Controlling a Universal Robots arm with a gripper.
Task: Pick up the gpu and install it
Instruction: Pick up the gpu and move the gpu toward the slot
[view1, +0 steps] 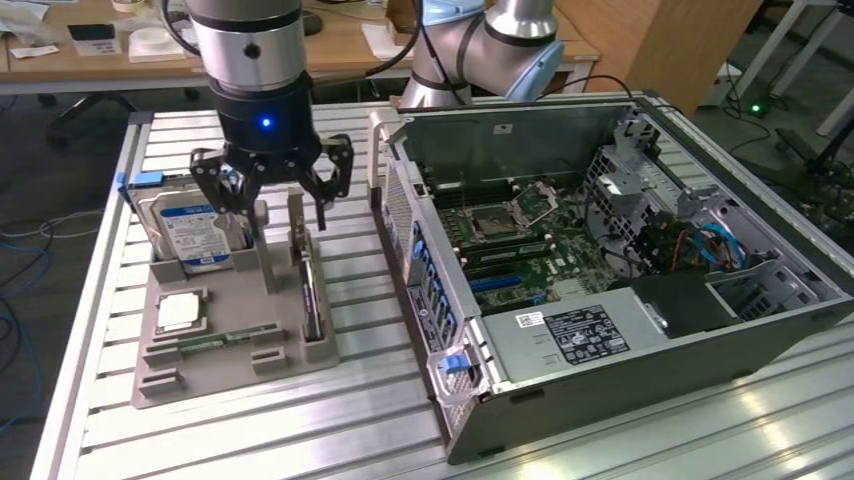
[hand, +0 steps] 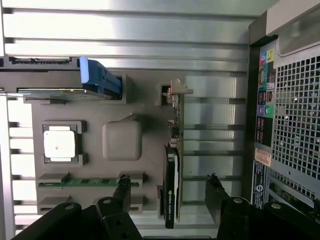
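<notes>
— Hovering above a grey parts tray (view1: 234, 378), the robot arm's claw (view1: 278, 215) hangs with its jaws spread wide, gripping nothing.

— Where is the gpu?

— The gpu (view1: 310, 295) stands on its long edge in a slot of the tray, along the side nearest the computer case (view1: 601, 280). It is a thin card with a pale metal bracket at its far end.

— How close is the claw to it?

— In the wrist view, the black fingers (hand: 122, 187) sit one on either side of the card's dark end. Both are clear of it, with no contact.

— What else does the tray carry?

— A silver hard drive (view1: 187, 235) with a blue-and-white label stands upright at the far corner, toward the exterior view's left. A square processor (view1: 180, 312) lies flat nearer the camera. Just beside it, a narrow green memory stick (view1: 220, 340) sits in its own slot.

— And the case?

— It rests on the ribbed aluminium worktop (view1: 667, 440) just beside the tray, on the exterior view's right. Its open side faces up and the motherboard is exposed. The perforated rear panel with its coloured ports faces the tray.
</notes>
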